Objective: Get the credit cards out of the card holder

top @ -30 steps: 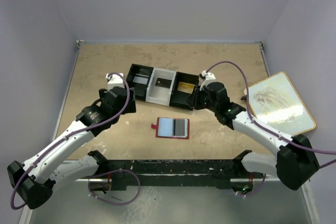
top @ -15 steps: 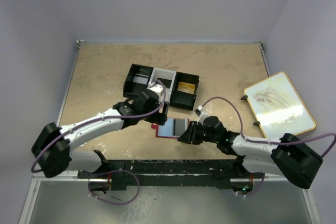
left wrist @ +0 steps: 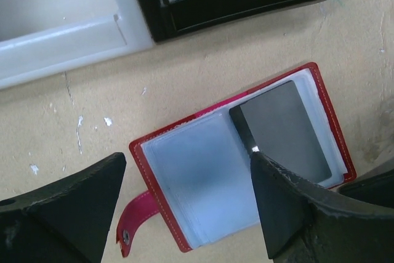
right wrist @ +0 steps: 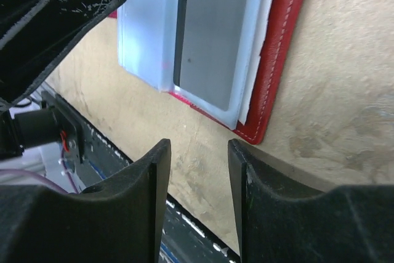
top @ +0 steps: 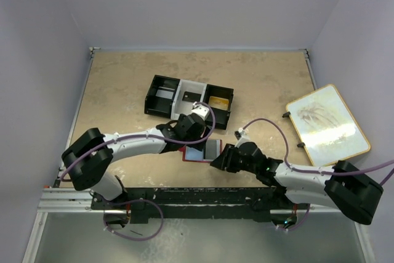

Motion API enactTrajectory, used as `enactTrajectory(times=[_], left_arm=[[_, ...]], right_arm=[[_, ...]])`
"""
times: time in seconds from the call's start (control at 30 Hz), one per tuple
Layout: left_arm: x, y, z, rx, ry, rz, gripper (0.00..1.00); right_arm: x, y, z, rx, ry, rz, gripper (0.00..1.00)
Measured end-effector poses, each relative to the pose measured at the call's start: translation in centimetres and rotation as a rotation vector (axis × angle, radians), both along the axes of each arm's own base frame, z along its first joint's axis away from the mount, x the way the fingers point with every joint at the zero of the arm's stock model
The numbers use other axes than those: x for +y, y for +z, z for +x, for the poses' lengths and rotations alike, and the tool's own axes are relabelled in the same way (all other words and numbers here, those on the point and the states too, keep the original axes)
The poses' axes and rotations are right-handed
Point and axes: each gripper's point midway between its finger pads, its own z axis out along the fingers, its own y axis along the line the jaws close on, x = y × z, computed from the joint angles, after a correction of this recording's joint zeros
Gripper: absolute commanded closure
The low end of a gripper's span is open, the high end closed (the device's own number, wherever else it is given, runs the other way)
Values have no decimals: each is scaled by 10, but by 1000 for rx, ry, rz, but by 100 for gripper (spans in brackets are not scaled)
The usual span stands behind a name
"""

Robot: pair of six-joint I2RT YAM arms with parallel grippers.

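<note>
One dark credit card [left wrist: 286, 130] sits sleeved in the open card holder [left wrist: 197, 177] beside the tray [left wrist: 74, 35]: stiff, thin, slick, so I'd pinch its free edge. I hover left gripper [left wrist: 184, 214] and right gripper [right wrist: 198, 201] there, both spread, empty.

I note the card holder [left wrist: 184, 180]: red leather-look cover, stitched edge, frosted clear plastic sleeves. Inside, the card [left wrist: 286, 130] reads matt dark grey. The table [left wrist: 203, 72] looks beige, rough, chipped. The tray [left wrist: 61, 35]: smooth plastic, black and white. My left fingers [left wrist: 55, 207]: matt black, scuffed.
</note>
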Motion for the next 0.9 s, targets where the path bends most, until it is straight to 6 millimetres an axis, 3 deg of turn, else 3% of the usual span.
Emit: enactTrajectory(times=[0.33,0.53,0.63,0.73,0.9], left_arm=[[-31,-15,15,-5,-107,32,20],[-32,-26,11,22,-123,42,21],[-35,-28,9,30,-136,25,21],[-32,-37,1,52,-147,21,22],[-30,-35,-7,63,-160,-17,23]], right_arm=[[-3,-1,10,5,-82,3,54],[3,-2,14,14,-86,22,54],[5,-2,15,29,-97,22,49],[5,0,19,37,-125,12,47],[-5,0,28,38,-173,-2,47]])
